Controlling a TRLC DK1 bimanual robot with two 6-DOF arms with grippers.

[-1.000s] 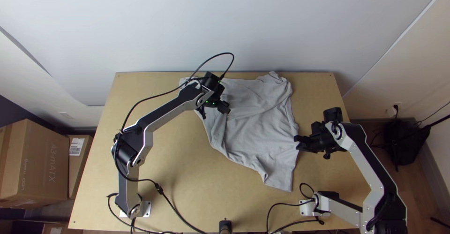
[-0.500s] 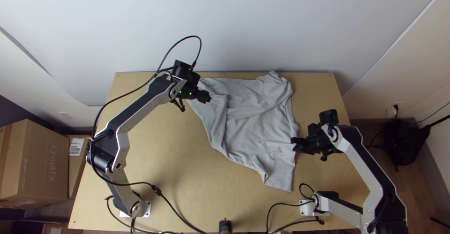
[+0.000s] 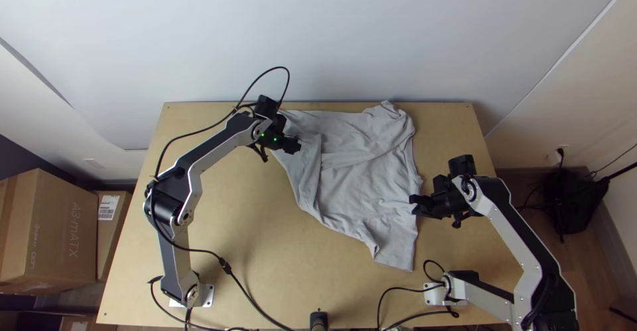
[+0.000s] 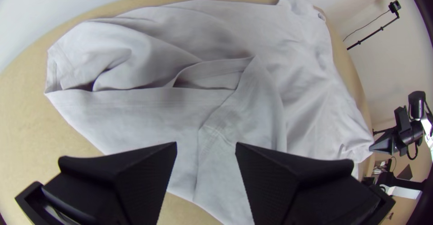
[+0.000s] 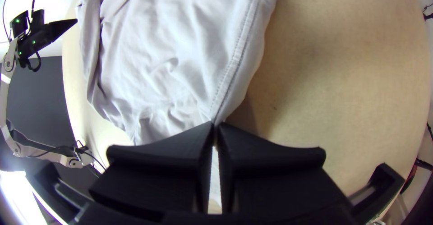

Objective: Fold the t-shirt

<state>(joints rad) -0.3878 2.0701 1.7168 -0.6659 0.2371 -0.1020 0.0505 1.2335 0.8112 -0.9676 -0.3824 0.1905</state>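
Observation:
The light grey t-shirt lies unevenly folded over itself across the table's middle and back. At its upper left, my left gripper is above the cloth. In the left wrist view, the left gripper stands open, with folded layers of the shirt beyond it and no cloth between its fingers. My right gripper is at the shirt's right edge. In the right wrist view, the right gripper is shut on the seamed edge of the shirt, its tips together.
Bare wood of the table lies left of and in front of the shirt. A white wall rises behind. Black cables run along the near left edge, and cardboard boxes stand beyond the table's left side.
The left arm has pulled back leftward from over the shirt, then come slightly right and nearer. The right gripper has shifted a little left. The shirt looks nearly unchanged.

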